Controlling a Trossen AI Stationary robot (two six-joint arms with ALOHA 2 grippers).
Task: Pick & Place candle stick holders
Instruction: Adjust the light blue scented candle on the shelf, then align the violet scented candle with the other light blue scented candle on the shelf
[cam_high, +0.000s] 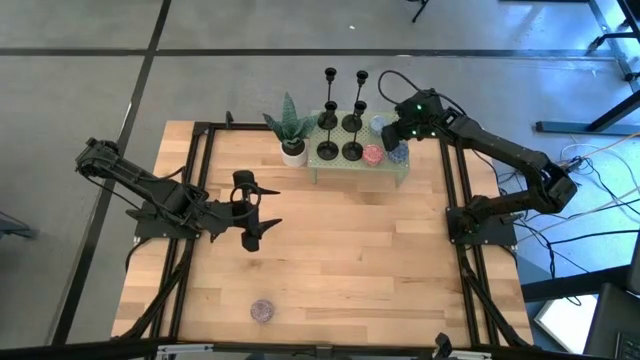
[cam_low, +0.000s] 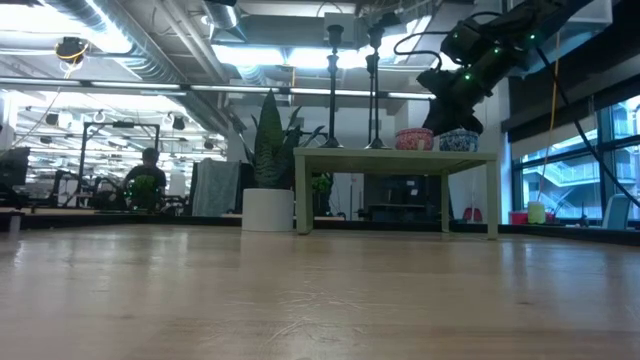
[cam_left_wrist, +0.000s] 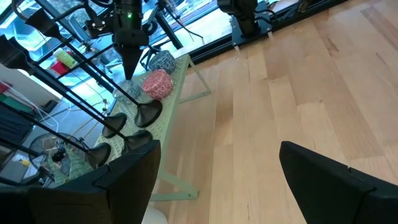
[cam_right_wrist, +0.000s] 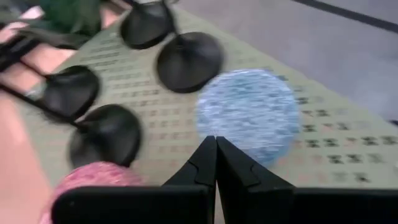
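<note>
Four black candle stick holders (cam_high: 341, 125) stand together on a small pale green perforated stand (cam_high: 395, 172) at the far middle of the wooden desk (cam_high: 330, 260). Each one is upright, its round flat base down on the stand's top and its thin stem running straight up to a little cup; in the low view the stems rise as tall vertical lines well above the stand. The four bases form a tight square cluster on the left half of the stand, close to one another, though whether any touch cannot be told. On the right half of the stand sit a pink patterned bowl (cam_high: 373, 155) and, just beyond it, a blue patterned bowl (cam_right_wrist: 247, 114). A spiky green plant in a white pot (cam_high: 291, 140) stands on the desk just beside the stand's left end. The right gripper (cam_right_wrist: 216, 143) hangs over the right part of the stand, right by the blue bowl, its fingers pressed together on nothing and pointing down toward the stand top. The left gripper (cam_high: 258, 212) waits over the desk's middle left, well apart from the stand, its fingers spread wide and empty. A small round purple object (cam_high: 262, 311) lies on the near part of the desk.
</note>
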